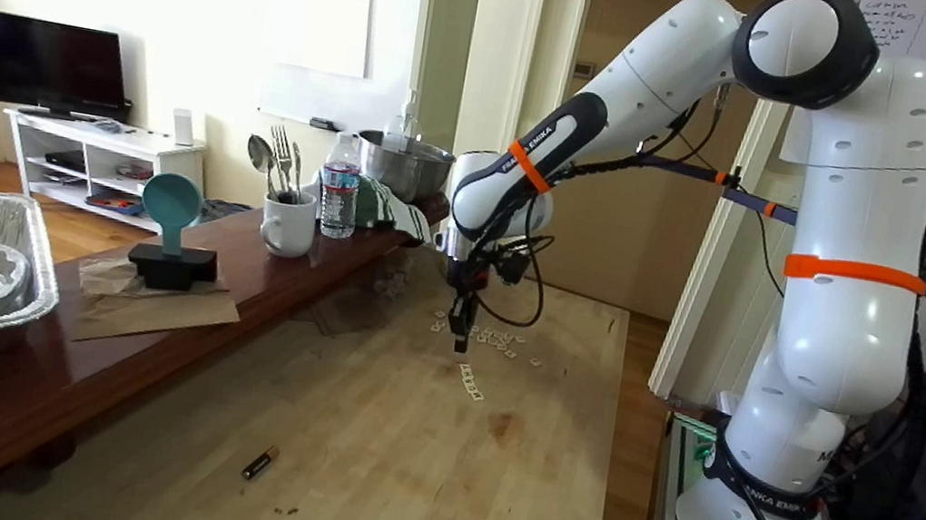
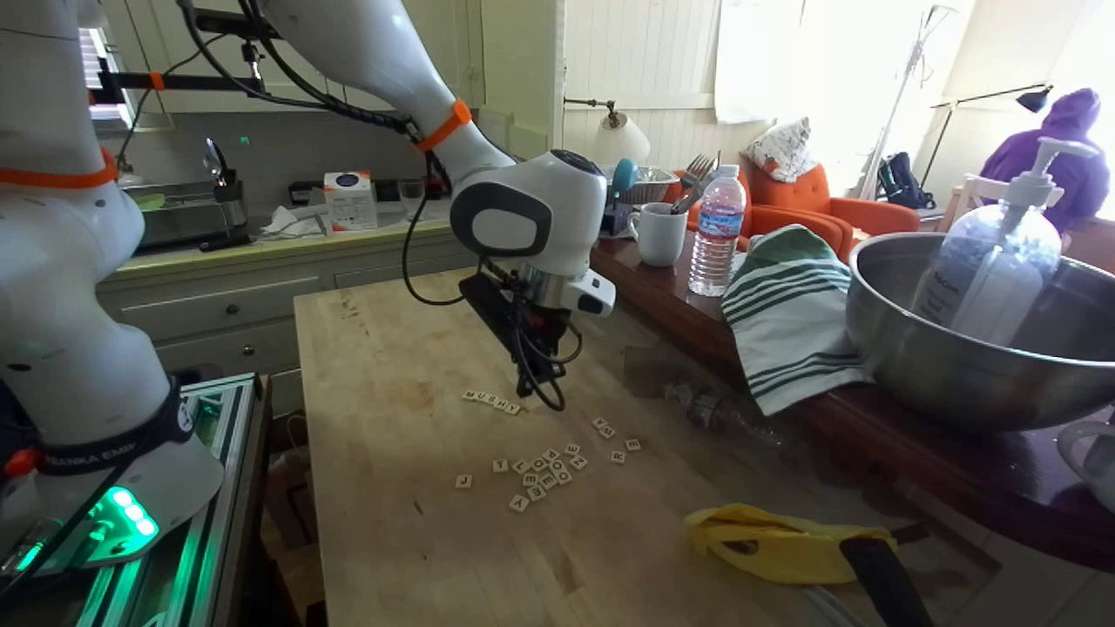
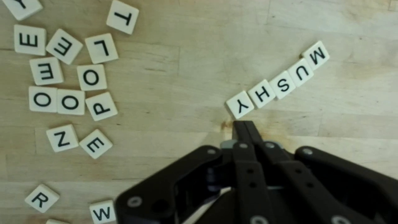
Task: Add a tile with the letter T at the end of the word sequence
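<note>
I have the gripper (image 3: 244,122) with its jaws pressed together and nothing between them, the tips showing just beside the Y tile (image 3: 240,105) that ends the word row (image 3: 282,85), MUSHY; how high they hang I can't judge. My T tile (image 3: 122,17) lies face up at the edge of the loose tiles (image 3: 71,102), well apart from the row, with the L tile (image 3: 101,48) near it but not touching. As I read it, the fetch comes first: I should travel over, spread the jaws and rotate until they square up with two opposite edges, keeping off the L tile, then go low, squeeze lightly and lift straight. The T is turned differently from the word's letters, so I'd swing it round before laying it against the Y tile's free edge, following the row's slant, and let go without nudging its neighbour. The tiles are flat cream squares with softened corners and bold dark letters; they look hard and smooth, likely to skid if pinched unevenly. Under them the table (image 2: 392,522) is pale, straight-grained wood, stained brown in patches.
</note>
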Available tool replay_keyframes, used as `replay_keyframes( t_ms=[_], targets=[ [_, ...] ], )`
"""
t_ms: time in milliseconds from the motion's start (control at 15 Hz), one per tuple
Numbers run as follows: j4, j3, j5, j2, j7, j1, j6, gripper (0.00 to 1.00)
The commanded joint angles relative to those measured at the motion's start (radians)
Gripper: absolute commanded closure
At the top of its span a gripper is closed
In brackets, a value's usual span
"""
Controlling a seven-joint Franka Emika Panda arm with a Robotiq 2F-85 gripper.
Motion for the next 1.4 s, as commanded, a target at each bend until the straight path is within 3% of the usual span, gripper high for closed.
replay_keyframes(
  t_ms=[0,67,467,800,1333],
  targets=[
    [-0.015,0.026,0.020,-0.038,-0.191,-0.016,-0.032,1.00],
    [-0.019,0.031,0.027,-0.046,-0.247,-0.017,-0.043,0.80],
    [-0.063,0.038,0.030,-0.102,-0.519,-0.001,-0.099,0.38],
    [-0.130,0.034,0.016,-0.167,-0.633,0.028,-0.105,0.01],
    [-0.219,0.021,-0.031,-0.253,-0.642,0.075,-0.039,0.01]
  ],
)
